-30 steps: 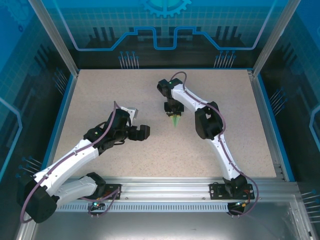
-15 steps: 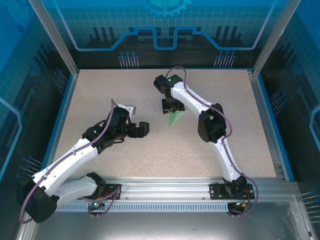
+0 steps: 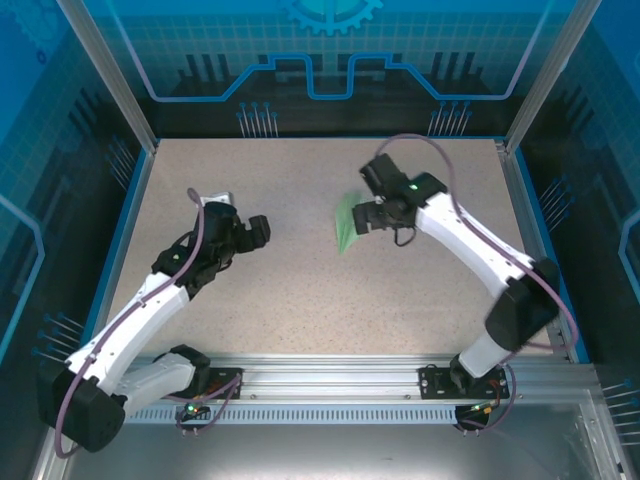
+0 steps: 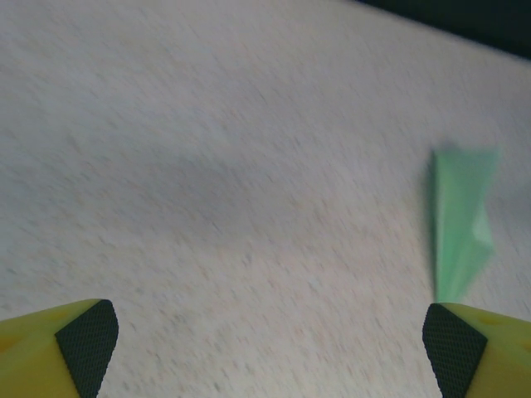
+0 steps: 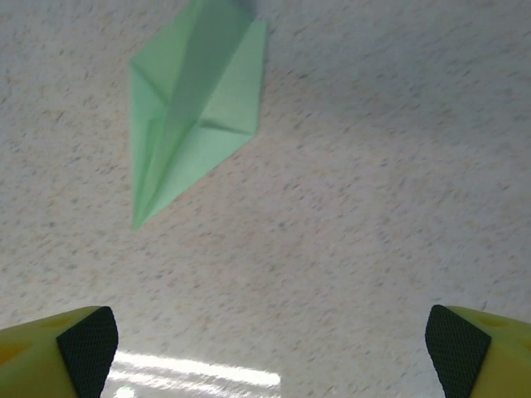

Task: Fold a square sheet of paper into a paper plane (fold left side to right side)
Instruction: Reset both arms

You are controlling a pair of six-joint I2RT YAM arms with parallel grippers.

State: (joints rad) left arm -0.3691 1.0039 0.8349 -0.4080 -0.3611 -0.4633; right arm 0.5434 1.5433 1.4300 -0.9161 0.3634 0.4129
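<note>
Two grippers stand with their jaws wide apart, and nothing lies between either pair of pads.

The paper plane [image 3: 347, 222] lies loose on the table [image 3: 300, 290], already a narrow pointed dart with a centre crease. In the top view the right gripper [image 3: 366, 216] sits just beside the plane, on its right flank. They are so close that I cannot tell from above whether a finger touches the paper. The right wrist view is plainer. There the paper plane [image 5: 195, 99] lies ahead of the right gripper [image 5: 271, 342] and apart from both pads. Its long axis is slanted and its nose points back toward the left-hand pad.

The left gripper [image 3: 257, 232] hangs well apart from the plane, off its left flank. In its own wrist view the paper plane [image 4: 459, 224] is a blurred green sliver ahead of the right-hand pad, beyond the left gripper [image 4: 270, 340].

The right arm is clearly the nearer one. By my judgement the folding looks finished. Any coming move depends on the plane lying ahead of the open right jaws, nose toward them. A straight retreat should leave it undisturbed.

No brand, label or writing can be read on the paper or the arms. The blue backdrop [image 3: 330, 40] behind the plane carries only a gear motif and line graphics.
</note>
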